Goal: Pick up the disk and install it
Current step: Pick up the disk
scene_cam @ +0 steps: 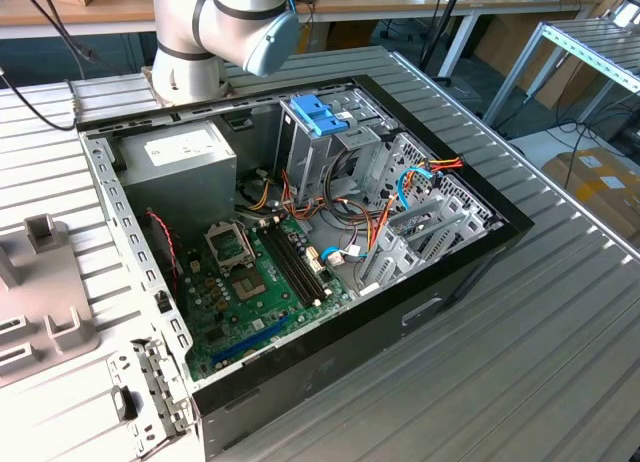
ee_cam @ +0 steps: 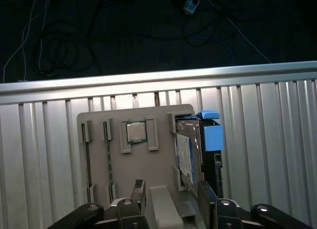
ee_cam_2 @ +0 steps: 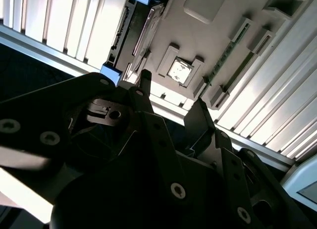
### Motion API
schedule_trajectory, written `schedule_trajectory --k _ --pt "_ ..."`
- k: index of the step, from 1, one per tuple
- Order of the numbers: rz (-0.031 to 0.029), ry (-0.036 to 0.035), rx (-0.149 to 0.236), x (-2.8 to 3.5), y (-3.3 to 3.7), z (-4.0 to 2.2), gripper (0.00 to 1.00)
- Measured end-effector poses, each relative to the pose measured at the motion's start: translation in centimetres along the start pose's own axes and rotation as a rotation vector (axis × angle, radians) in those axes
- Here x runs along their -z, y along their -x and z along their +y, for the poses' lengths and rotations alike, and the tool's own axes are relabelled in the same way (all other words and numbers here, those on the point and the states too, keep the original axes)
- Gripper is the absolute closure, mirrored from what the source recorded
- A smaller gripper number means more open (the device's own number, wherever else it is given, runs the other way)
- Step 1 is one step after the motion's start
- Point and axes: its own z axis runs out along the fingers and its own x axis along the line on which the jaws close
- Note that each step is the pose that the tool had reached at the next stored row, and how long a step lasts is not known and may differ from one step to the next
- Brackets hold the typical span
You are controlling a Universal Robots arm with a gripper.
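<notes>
At the exterior view's left edge lies a grey plastic slotted tray [scene_cam: 60,312]; in the first wrist view, the dark-grey, blue-railed rectangular disk [ee_cam: 190,152] stands on edge in it, just beyond the black two-fingered gripper [ee_cam: 172,194]; fingers spread, empty.

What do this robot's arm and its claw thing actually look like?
The arm is a chunky silver-grey tube with rounded joints and a light-blue end cap. The gripper is matte black, with two angular fingers dotted with round screw heads.

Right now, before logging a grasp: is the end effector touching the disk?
Cannot tell. In the first wrist view one finger of the end effector overlaps the disk; neither contact nor gap shows plainly.
</notes>
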Motion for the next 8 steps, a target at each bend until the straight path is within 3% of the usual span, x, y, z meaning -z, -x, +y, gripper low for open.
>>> schedule_trajectory --k 8 --pt "0.0 0.0001 0.0 -0.12 0.23 0.02 0.46"
